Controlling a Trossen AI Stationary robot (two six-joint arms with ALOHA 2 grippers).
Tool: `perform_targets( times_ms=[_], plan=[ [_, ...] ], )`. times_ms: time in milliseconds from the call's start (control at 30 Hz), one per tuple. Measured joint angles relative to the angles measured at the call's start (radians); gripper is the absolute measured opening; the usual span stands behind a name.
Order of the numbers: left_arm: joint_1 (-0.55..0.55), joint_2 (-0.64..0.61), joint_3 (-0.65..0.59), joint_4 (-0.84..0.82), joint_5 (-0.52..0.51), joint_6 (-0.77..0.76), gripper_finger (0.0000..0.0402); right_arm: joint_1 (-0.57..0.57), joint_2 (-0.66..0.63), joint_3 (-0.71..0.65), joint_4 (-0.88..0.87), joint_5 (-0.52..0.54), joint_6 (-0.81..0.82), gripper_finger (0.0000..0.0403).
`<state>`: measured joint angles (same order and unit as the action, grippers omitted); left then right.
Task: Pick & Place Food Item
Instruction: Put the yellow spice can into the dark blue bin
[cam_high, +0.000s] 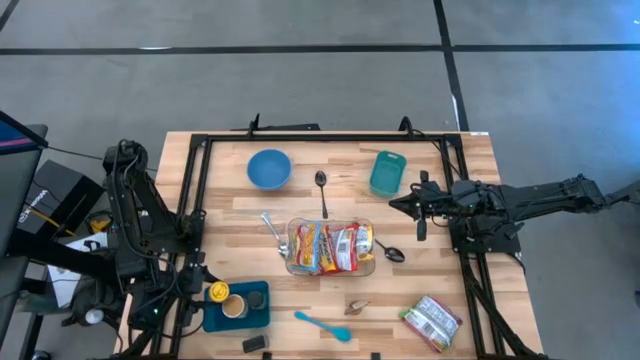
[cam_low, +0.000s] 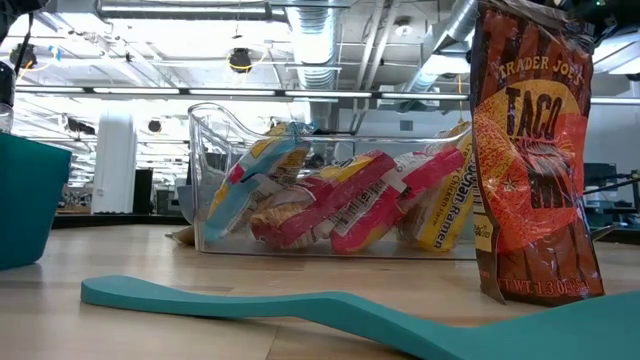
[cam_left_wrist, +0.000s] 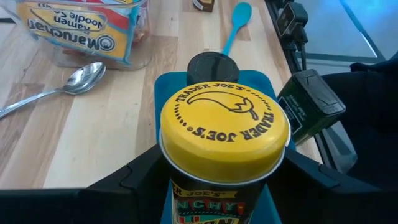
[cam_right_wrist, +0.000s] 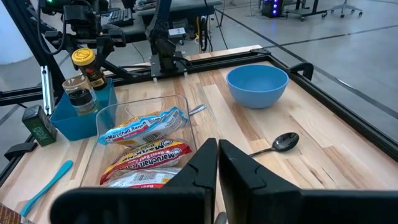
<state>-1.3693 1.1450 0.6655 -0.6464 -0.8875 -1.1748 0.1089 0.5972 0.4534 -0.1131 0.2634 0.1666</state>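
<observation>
The left end effector (cam_left_wrist: 224, 180) grips the yellow-lidded Trader Joe's jar (cam_left_wrist: 224, 134) around its body, apparently placing it in the blue tray (cam_high: 258, 310) beneath, while the right end effector (cam_right_wrist: 217, 163) waits shut and empty.

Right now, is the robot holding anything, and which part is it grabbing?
Yes. The left gripper grips the yellow-lidded jar by its sides, just under the lid. The right gripper is shut and holds nothing.

From above I see the clear bin (cam_high: 331, 248) at the middle of the worktop (cam_high: 300, 300), ramen packs (cam_high: 335, 246) inside it. Behind it lie a bowl (cam_high: 269, 168), spoon (cam_high: 321, 190) and small tub (cam_high: 387, 173). The tray (cam_high: 257, 312) sits front-left, a snack bag (cam_high: 432, 321) front-right.
</observation>
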Motion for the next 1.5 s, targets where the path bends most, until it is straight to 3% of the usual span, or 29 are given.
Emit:
perform_targets(
  times_ms=[433,1067,1500],
  plan=[
    [0.000,0.000,0.000,0.001,-0.004,0.068,0.0226,0.000,0.000,0.000,0.000,0.000,0.000,0.0010],
    [0.000,0.000,0.000,0.020,0.004,-0.025,0.0227,0.000,0.000,0.000,0.000,0.000,0.000,0.0010],
    [-0.030,0.000,0.000,0.013,0.013,-0.008,0.0227,0.001,0.000,0.000,0.000,0.000,0.000,0.0010]
  ],
)
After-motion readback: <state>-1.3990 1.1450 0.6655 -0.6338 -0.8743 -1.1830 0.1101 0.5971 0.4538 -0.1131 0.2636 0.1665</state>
